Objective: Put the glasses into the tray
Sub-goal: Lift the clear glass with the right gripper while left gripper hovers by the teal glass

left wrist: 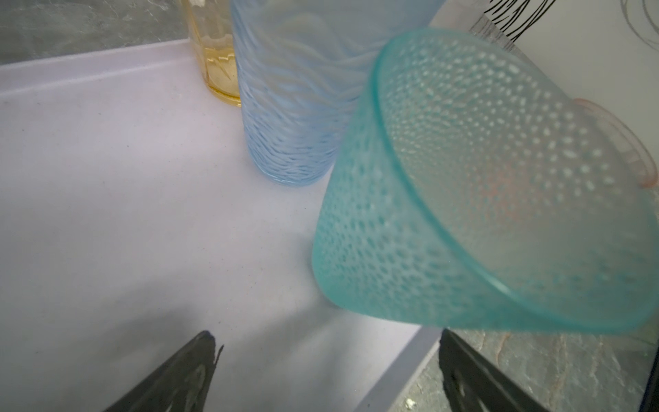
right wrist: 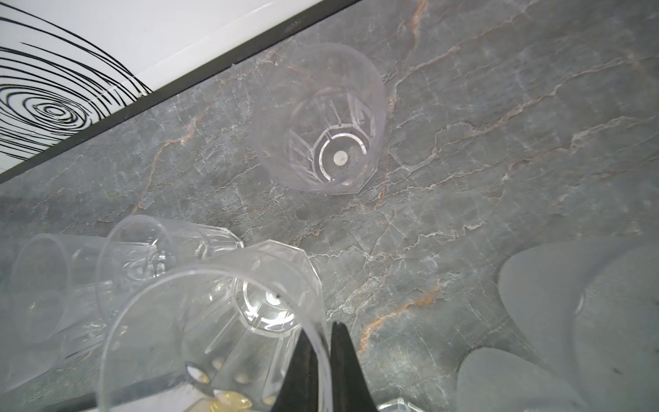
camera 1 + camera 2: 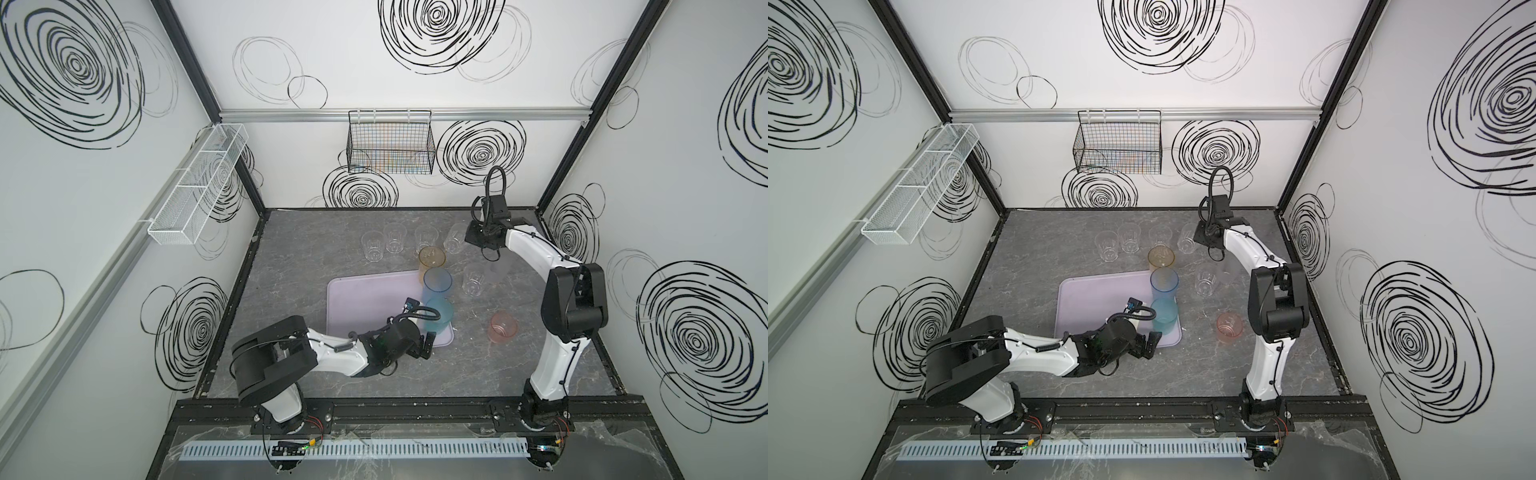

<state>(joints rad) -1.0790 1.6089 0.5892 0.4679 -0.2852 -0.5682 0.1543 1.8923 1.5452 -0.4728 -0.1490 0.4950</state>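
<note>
In view were 5 clear glasses (image 3: 395, 237), 1 frosted glass (image 3: 494, 272), 1 amber glass (image 3: 432, 257), 1 blue glass (image 3: 437, 284), 1 teal glass (image 3: 442, 321), 1 pink glass (image 3: 503, 327), 1 tray (image 3: 361, 303), 2 baskets (image 3: 390, 145) and 2 robot arms (image 3: 340, 355).

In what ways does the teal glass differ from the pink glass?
The teal glass stands inside the tray; the pink glass stands on the table, right of the tray. The teal glass is taller than the pink glass. Both stand upright and are see-through.
</note>
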